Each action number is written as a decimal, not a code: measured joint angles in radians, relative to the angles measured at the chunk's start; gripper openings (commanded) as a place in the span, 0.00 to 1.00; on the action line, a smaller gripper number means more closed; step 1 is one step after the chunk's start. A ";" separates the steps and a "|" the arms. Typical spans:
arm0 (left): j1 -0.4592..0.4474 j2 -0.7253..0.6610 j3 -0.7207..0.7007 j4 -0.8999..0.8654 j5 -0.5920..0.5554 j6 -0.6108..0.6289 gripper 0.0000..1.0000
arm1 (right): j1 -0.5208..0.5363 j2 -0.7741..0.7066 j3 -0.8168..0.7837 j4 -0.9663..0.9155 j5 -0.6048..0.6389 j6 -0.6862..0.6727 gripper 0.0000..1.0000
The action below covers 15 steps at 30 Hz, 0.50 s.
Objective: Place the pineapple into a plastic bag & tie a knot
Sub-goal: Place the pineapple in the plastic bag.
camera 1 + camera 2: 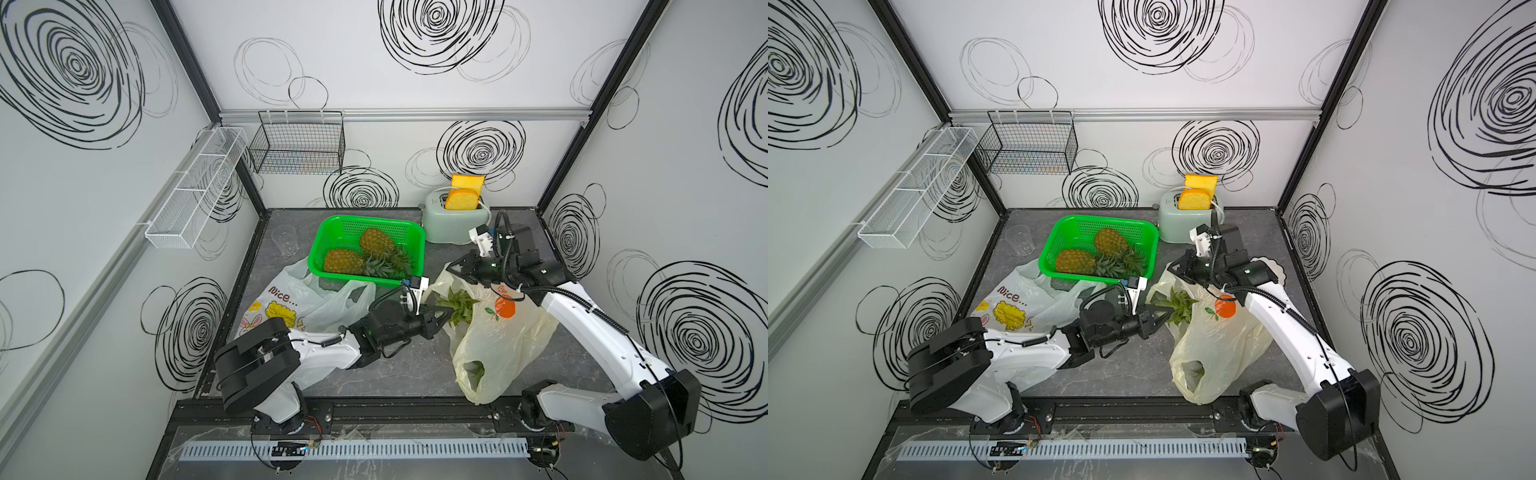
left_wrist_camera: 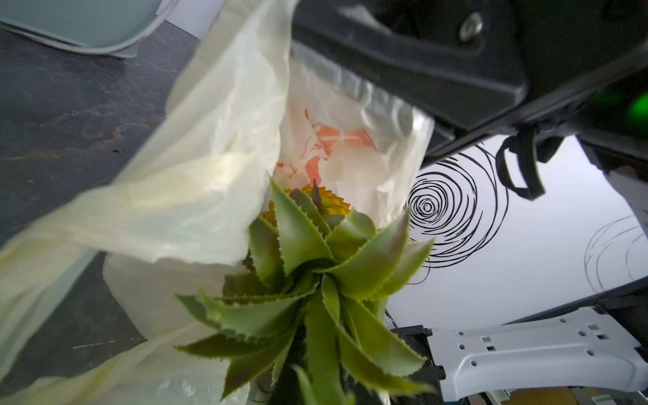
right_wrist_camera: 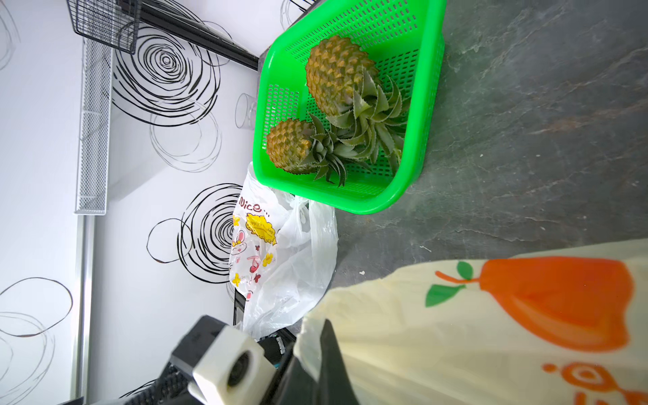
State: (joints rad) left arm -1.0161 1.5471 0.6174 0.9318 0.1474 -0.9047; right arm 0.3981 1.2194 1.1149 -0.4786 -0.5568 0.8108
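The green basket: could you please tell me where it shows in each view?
Top view: green basket just above centre, left of the toaster.
Top view: basket there too.
Left wrist: not in it.
Right wrist: basket upper middle.
Shared landmark: white Nice bag beside it, absent from left wrist.

Lighting was bright, even and diffuse from above, casting only soft shadows under the green basket on the dark table; straight lines stayed straight toward the edges in both top views; the plastic bag and pineapple were blurred at close range in the left wrist view.
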 measured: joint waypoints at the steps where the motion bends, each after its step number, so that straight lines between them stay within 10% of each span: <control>1: -0.013 0.008 0.000 0.013 -0.023 -0.011 0.00 | 0.000 0.000 0.000 0.008 -0.003 0.010 0.00; 15: -0.132 0.204 0.037 0.205 -0.363 -0.040 0.00 | 0.000 0.006 -0.014 0.090 -0.019 0.076 0.00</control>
State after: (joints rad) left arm -1.1484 1.7512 0.6544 1.1370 -0.2153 -0.9447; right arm 0.3981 1.2251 1.1004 -0.3885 -0.5762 0.8867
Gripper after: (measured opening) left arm 0.141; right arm 0.045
